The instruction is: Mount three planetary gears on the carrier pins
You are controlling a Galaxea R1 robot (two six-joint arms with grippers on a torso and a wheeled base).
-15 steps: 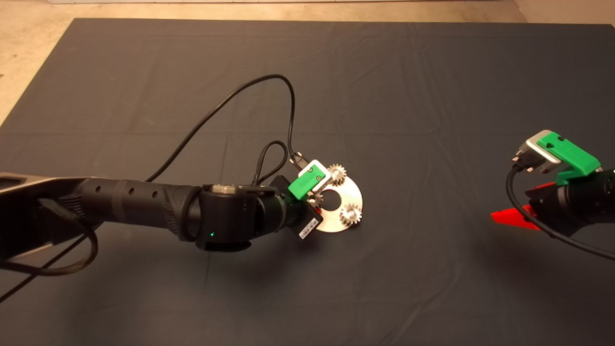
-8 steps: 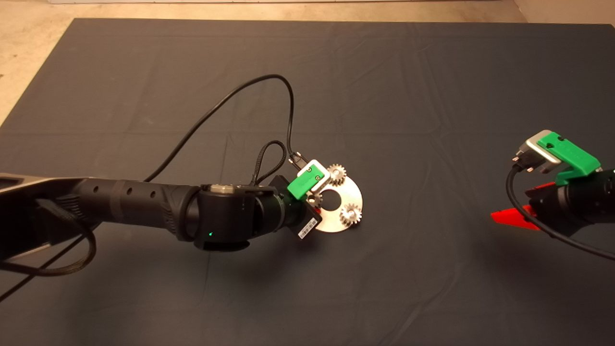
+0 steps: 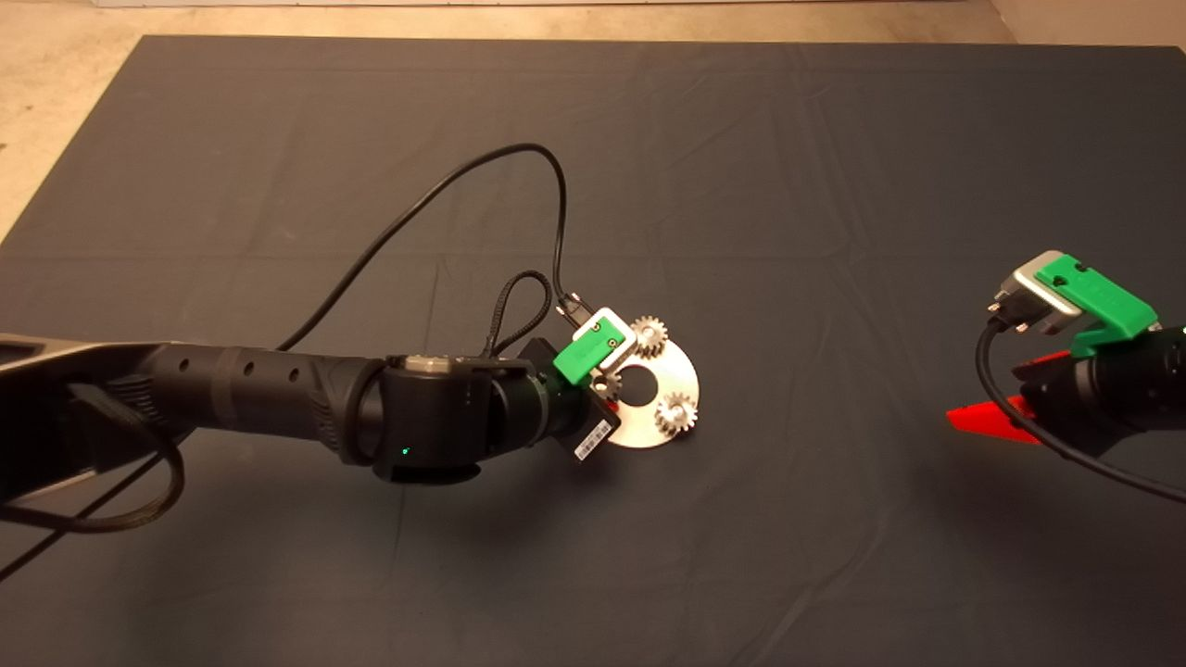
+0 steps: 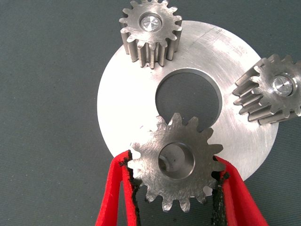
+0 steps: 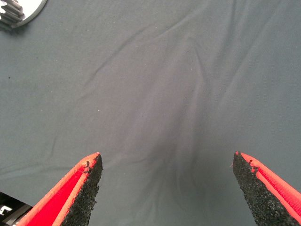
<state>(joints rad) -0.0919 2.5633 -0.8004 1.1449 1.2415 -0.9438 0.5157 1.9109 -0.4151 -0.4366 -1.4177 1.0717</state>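
Left claw point(image 4: 175, 188) pinches the third planetary gear point(image 4: 175, 162) flat, bore axis upright, over the carrier disc point(image 4: 122, 101) rim beside its centre hole. Two planetary gears point(image 4: 150, 30) point(image 4: 273, 89) sit on carrier pins point(image 4: 151, 22). Mat point(image 3: 834, 185) open all round. Right claw point(image 5: 167, 188) parked wide open, holding nothing, well apart.

Warm, dim light; soft shadows

Left gripper point(image 4: 175, 188) clamped mid-mat; right gripper point(image 5: 167, 188) (parked) spread wide.
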